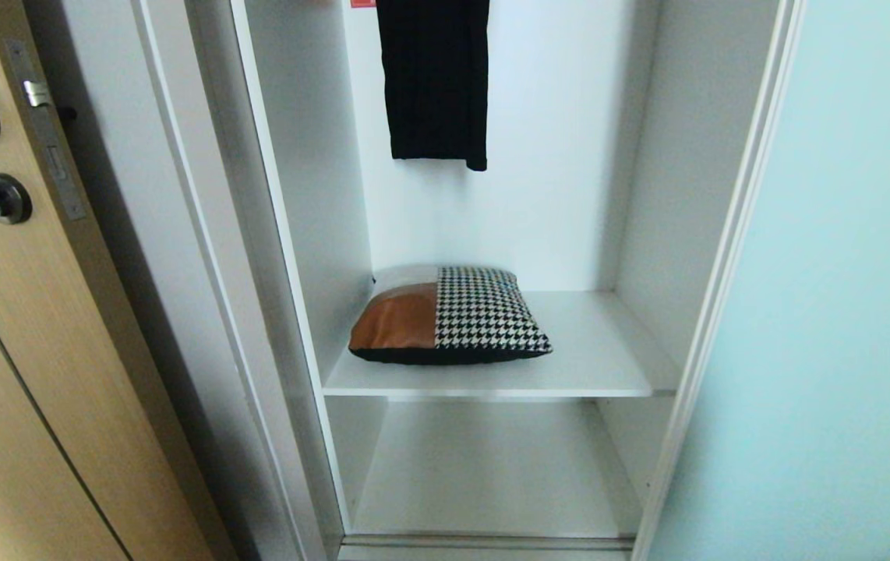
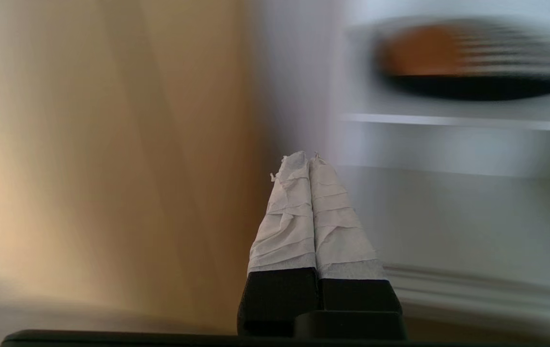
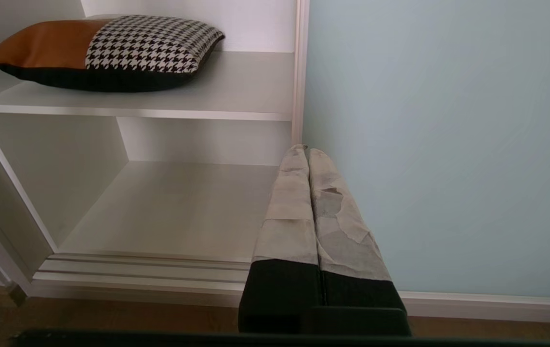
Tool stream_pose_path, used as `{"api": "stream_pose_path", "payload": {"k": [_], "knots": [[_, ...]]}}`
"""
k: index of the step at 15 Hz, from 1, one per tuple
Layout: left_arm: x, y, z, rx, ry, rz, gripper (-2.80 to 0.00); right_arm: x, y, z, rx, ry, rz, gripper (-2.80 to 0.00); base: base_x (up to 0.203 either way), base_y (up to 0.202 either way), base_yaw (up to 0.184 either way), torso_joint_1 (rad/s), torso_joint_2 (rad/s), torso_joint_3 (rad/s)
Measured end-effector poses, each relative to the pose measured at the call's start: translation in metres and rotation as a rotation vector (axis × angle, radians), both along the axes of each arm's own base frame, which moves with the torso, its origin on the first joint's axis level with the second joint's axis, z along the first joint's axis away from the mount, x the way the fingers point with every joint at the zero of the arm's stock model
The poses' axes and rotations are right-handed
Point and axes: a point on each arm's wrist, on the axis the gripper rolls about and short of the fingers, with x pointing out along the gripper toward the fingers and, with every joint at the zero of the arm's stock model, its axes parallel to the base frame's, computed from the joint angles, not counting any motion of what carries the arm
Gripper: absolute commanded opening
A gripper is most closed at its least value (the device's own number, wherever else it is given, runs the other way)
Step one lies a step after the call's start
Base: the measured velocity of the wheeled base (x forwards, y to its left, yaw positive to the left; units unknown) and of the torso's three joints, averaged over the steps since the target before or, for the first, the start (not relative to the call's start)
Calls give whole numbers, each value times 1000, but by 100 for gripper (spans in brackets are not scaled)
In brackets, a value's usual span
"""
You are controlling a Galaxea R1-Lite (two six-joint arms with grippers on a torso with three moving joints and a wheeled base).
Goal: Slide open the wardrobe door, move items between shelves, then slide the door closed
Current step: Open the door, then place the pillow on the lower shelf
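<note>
at left, the left gripper [image 2: 309,159] is seen pressed shut on nothing, apparently facing the wardrobe. the pillow [image 1: 449,315] lies on the upper shelf [image 1: 601,351]. the sliding wardrobe door [image 1: 842,312] is slid right for access; the right gripper [image 3: 307,150], shut and empty, is parked before it.

Blurred pillow [image 2: 472,58], garment [image 1: 436,78] top cropped
</note>
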Motion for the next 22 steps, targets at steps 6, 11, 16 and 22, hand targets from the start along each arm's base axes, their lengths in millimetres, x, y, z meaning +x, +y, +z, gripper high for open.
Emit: {"api": "stream_pose_path", "payload": {"k": [6,11,16,22], "knots": [[2,-1,-9,-21,3,-58,-280,0,0,0,0,0,0,-280,0,0,0,0,0,0],[2,-1,-9,-21,4,-58,-280,0,0,0,0,0,0,-280,0,0,0,0,0,0],[2,-1,-9,-21,5,-58,-280,0,0,0,0,-1,0,-280,0,0,0,0,0,0],[2,-1,-9,-21,6,-58,-280,0,0,0,0,0,0,-280,0,0,0,0,0,0]]}}
